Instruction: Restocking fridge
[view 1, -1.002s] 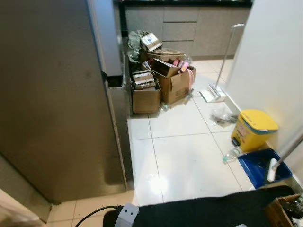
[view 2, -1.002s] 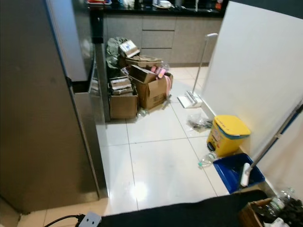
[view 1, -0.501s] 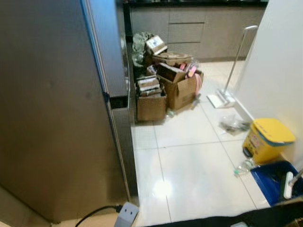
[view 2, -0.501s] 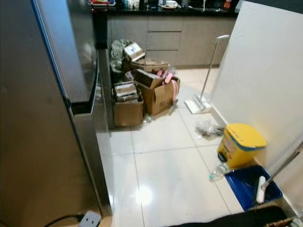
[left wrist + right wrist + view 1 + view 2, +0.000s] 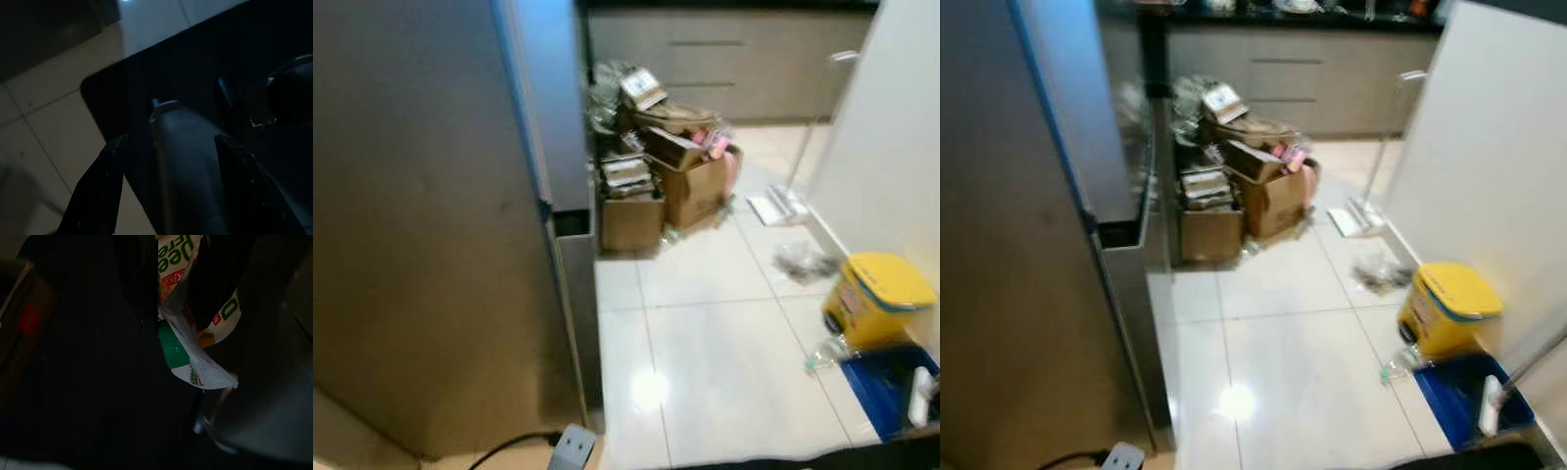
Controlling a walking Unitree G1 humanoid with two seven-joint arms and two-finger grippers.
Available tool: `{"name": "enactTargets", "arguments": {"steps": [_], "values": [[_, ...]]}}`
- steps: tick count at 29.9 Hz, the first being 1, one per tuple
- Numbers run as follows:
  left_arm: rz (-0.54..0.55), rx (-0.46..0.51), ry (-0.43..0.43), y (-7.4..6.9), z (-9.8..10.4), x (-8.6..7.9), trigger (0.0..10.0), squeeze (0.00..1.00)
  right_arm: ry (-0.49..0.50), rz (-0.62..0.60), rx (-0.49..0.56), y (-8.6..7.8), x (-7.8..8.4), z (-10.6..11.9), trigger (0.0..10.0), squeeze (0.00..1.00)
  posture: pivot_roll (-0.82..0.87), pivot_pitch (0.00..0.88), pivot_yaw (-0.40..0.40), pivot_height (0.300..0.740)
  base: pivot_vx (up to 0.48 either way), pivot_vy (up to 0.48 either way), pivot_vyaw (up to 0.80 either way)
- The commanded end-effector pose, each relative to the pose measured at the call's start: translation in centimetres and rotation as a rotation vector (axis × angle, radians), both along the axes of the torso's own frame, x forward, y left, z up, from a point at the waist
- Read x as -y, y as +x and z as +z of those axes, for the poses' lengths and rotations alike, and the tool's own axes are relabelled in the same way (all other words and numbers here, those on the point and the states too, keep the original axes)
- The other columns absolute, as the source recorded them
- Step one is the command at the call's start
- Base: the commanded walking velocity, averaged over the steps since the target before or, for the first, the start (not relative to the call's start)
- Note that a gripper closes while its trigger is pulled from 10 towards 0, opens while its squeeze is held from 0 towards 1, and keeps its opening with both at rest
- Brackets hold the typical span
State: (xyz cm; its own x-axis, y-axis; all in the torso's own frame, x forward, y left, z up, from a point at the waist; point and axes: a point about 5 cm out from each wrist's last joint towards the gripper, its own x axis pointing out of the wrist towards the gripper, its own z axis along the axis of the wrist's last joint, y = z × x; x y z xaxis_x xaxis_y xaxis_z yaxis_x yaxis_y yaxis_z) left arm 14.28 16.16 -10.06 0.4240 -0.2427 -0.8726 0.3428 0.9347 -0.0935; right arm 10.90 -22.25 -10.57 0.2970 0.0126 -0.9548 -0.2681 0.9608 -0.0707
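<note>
The fridge (image 5: 421, 225) stands at nine o'clock, its grey side close to the camera and its door shut. Cardboard boxes (image 5: 661, 176) are heaped at twelve o'clock, before the cabinets (image 5: 1322, 69). A yellow bin (image 5: 876, 299) sits at three o'clock, a blue dustpan (image 5: 1469, 401) just beside it at four. The left gripper (image 5: 166, 161) hangs released over a black mat (image 5: 146, 83). The right gripper (image 5: 171, 308) grasps a white and green plastic packet, seen dimly.

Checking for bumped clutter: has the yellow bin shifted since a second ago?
No. The yellow bin sits by the same white wall, next to the blue dustpan; the camera moved.
</note>
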Motion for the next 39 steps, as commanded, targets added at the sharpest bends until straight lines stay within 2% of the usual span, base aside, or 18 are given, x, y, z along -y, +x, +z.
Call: {"name": "enactTargets", "arguments": {"steps": [1,22,27,39], "values": [[0.004,-0.044,-0.008,-1.1,-0.4,0.3,10.0,0.00,0.006,-0.006,0.005,0.0,0.2,0.1,10.0,0.00,-0.01,0.000,-0.060,0.740,0.000,0.000,0.76],[0.008,-0.048,-0.029,-1.0,-0.4,0.5,10.0,0.00,0.050,0.003,-0.043,-0.6,-0.1,-0.1,10.0,0.00,-0.01,0.000,-0.061,0.740,0.000,0.000,0.76],[0.005,-0.054,-0.036,-1.1,-0.4,0.6,10.0,0.00,0.055,0.006,-0.061,-0.9,-0.3,-0.3,10.0,0.00,-0.01,0.000,-0.062,0.740,0.000,-0.096,0.17],[0.004,-0.058,-0.046,-1.1,-0.4,0.8,10.0,0.00,0.058,0.000,-0.072,-1.3,-0.3,-0.3,10.0,0.00,-0.02,0.000,-0.064,0.740,0.000,-0.353,0.00]]}}
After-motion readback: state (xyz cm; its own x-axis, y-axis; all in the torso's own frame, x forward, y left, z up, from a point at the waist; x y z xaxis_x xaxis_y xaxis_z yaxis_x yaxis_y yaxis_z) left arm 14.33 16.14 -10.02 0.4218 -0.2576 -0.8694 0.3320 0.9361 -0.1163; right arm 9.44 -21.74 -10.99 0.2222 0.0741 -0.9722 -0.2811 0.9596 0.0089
